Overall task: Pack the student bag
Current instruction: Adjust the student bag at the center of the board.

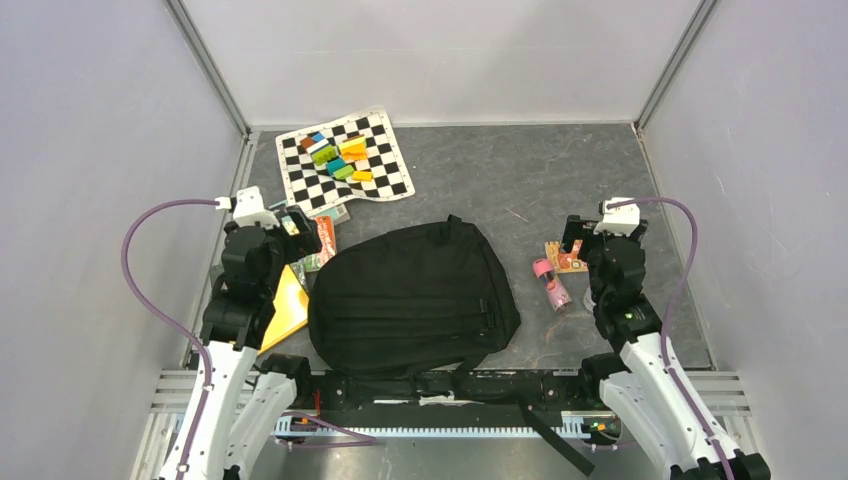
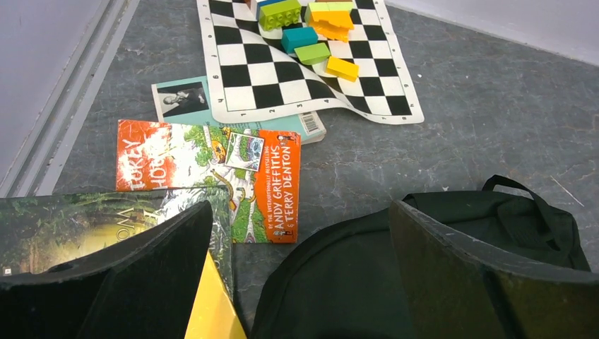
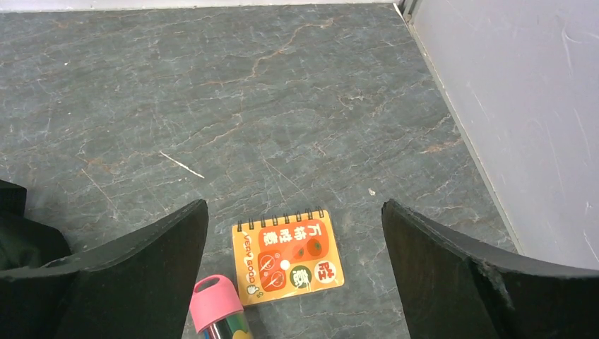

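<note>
The student bag (image 1: 410, 295), a large black backpack, lies flat at the middle of the table with its rounded top toward the back. My left gripper (image 1: 300, 233) hovers open at the bag's upper left edge; in the left wrist view the gripper (image 2: 300, 208) spans the bag's rim (image 2: 353, 282) and the books beside it, holding nothing. My right gripper (image 1: 573, 235) hangs open to the right of the bag. In the right wrist view that gripper (image 3: 294, 205) is above an orange spiral notebook (image 3: 289, 256) and a pink-capped bottle (image 3: 215, 304), touching neither.
A chessboard mat (image 1: 345, 155) with several coloured blocks (image 2: 311, 28) lies at the back left. Left of the bag lie an orange book (image 2: 212, 180), a green book (image 2: 85, 226), a yellow folder (image 1: 285, 305) and a teal book (image 2: 184, 99). Walls enclose the table.
</note>
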Available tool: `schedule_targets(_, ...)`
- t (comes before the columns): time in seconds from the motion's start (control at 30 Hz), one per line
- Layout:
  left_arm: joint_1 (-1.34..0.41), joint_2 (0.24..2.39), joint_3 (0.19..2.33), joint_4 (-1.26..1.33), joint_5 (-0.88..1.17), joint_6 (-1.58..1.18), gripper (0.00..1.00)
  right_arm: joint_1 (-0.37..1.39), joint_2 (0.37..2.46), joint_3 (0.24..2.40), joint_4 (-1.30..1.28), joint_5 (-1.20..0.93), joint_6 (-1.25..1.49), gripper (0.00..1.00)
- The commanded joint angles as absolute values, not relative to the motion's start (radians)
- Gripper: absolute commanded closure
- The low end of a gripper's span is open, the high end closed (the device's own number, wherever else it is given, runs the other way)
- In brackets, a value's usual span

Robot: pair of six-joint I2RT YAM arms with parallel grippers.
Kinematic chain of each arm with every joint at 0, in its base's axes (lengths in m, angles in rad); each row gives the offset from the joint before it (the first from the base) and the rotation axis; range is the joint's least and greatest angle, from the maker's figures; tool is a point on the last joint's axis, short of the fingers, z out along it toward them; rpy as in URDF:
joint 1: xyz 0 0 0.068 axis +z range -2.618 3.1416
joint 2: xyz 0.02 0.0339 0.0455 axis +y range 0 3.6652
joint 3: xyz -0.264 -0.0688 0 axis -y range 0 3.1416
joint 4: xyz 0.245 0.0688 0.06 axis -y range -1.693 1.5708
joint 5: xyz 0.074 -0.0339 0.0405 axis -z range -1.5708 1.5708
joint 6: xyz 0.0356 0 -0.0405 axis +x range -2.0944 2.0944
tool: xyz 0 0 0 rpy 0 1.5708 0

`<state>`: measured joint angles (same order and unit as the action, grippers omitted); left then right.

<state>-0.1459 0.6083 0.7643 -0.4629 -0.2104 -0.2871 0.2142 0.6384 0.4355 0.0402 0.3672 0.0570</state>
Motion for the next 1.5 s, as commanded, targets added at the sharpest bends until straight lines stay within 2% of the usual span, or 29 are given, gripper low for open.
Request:
schedule_targets(0.0,-0.141,0.623,0.8,-0.451,-0.252,-0.313,0.0,0.216,0.611,0.482,0.05,0.339,0.055,0.02)
schedule_targets(0.17,-0.141,0.648,0.811,-0.472,-0.27,-0.323,0.0,0.215,0.597,0.484,0.057,0.268,0.054,0.02)
schedule_targets(0.37,-0.141,0.643,0.785,-0.468,-0.256,-0.334,0.0,0.216,0.627,0.517,0.034,0.09,0.023,0.02)
schedule_targets(0.6,-0.141,0.706,0.793,-0.561,-0.178,-0.404,0.0,0.226,0.796,0.584,-0.076,-0.21,0.059,0.02)
schedule_targets(0.73,-0.141,0.703,0.77,-0.63,-0.134,-0.479,0.0,0.294,0.885,0.592,-0.16,-0.269,0.071,0.02)
schedule_targets(1.0,-0.141,0.639,0.683,-0.696,-0.044,-0.636,0.0,0.49,0.911,0.447,-0.074,-0.274,0.264,0.02)
schedule_targets(1.3,-0.141,0.619,0.737,-0.771,-0.049,-0.618,0.0,0.562,0.926,0.39,-0.117,-0.163,0.298,0.16)
schedule_targets(1.4,-0.141,0.61,0.742,-0.792,-0.04,-0.616,0.0,0.579,0.931,0.384,-0.131,-0.134,0.295,0.27)
schedule_targets(1.47,-0.141,0.607,0.748,-0.809,-0.036,-0.614,0.0,0.587,0.941,0.383,-0.14,-0.111,0.3,0.3)
